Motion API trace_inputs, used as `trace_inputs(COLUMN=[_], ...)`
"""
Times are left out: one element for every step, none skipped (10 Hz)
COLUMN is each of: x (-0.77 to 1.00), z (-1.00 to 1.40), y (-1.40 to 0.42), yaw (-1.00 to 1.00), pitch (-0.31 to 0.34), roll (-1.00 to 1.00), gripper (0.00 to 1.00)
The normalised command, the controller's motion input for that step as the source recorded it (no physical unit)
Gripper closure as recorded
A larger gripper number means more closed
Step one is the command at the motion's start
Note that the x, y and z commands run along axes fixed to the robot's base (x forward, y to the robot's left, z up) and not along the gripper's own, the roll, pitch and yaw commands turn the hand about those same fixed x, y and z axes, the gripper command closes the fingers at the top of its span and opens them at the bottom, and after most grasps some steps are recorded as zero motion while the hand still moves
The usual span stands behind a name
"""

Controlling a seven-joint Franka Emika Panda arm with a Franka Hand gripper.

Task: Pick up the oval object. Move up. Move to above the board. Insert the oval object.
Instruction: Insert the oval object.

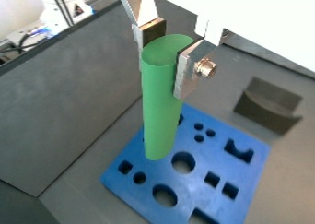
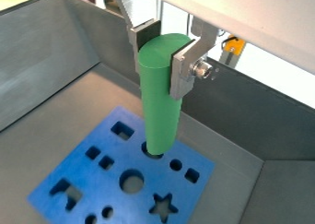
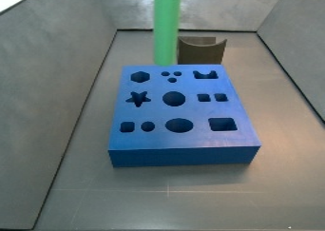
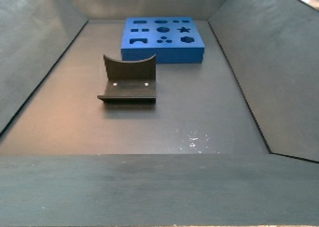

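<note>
- My gripper (image 2: 164, 51), seen in both wrist views, has a white housing.
- My fingers (image 1: 187, 69) are flat silver plates with dark pads.
- A round silver screw (image 1: 205, 67) sits on one plate.

A robotics lab test cell is showing here. Grey sloping walls (image 4: 50, 72) are enclosing a dull grey table (image 4: 149, 128) like a bin. A blue board (image 3: 178, 106) with shaped holes and a dark fixture (image 4: 127, 79) are sitting on it as test pieces. The gripper (image 2: 169, 51) is hanging above the board, jaws clamping a green oval object (image 2: 161, 94). Cables and metal framing (image 1: 43, 20) are showing beyond the wall.
</note>
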Motion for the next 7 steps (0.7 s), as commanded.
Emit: trace_inputs(x=[0.58, 0.49, 0.32, 0.20, 0.13, 0.07, 0.00], z=[-0.19, -0.18, -0.08, -0.03, -0.01, -0.03, -0.08], y=[-0.27, -0.23, -0.11, -0.04, -0.01, 0.00, 0.00], yaw=[-0.41, -0.49, -0.66, -0.78, -0.85, -0.90, -0.98], pitch=[0.000, 0.000, 0.000, 0.000, 0.000, 0.000, 0.000], roll=[0.01, 0.01, 0.00, 0.00, 0.00, 0.00, 0.01], gripper=[1.00, 1.00, 1.00, 1.00, 1.00, 1.00, 1.00])
